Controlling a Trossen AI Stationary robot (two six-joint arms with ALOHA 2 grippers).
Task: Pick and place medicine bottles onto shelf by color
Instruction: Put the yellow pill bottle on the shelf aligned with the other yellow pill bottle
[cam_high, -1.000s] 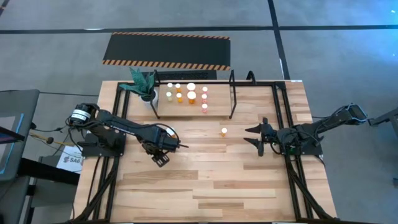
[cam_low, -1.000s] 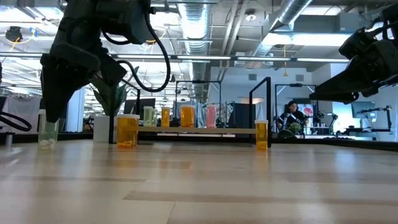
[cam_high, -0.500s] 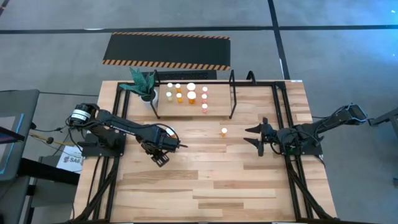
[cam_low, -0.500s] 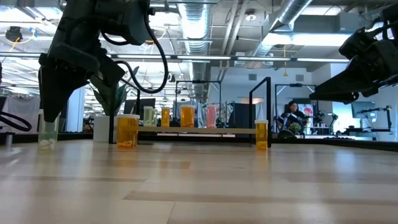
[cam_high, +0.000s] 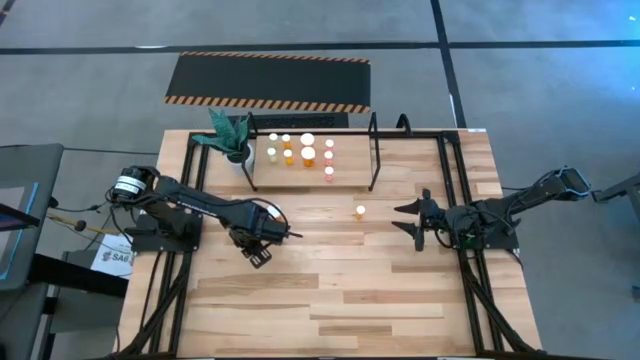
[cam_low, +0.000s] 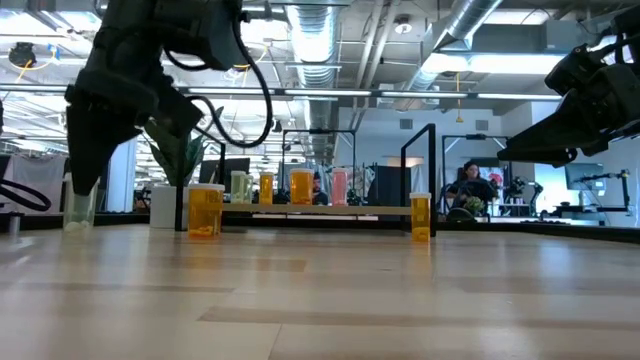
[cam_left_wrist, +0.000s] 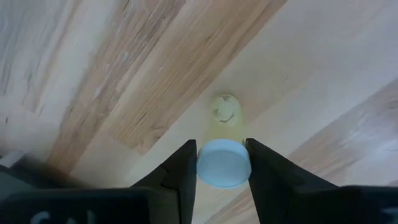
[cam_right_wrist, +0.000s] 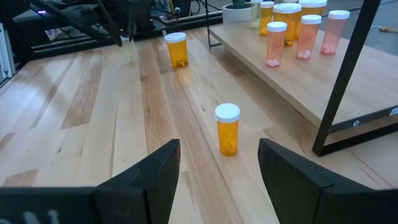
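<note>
No label or writing can be read on any bottle. The left gripper (cam_left_wrist: 219, 163) has its jaws pinching a pale yellow bottle (cam_left_wrist: 224, 155) just under its white cap; the bottle stands upright on the wooden surface (cam_high: 340, 290), long axis vertical, well in front of the shelf (cam_high: 350, 175). The right gripper (cam_high: 417, 222) waits with jaws spread, near an upright orange bottle (cam_right_wrist: 227, 129). More bottles (cam_high: 300, 150) stand upright on the shelf.
</note>
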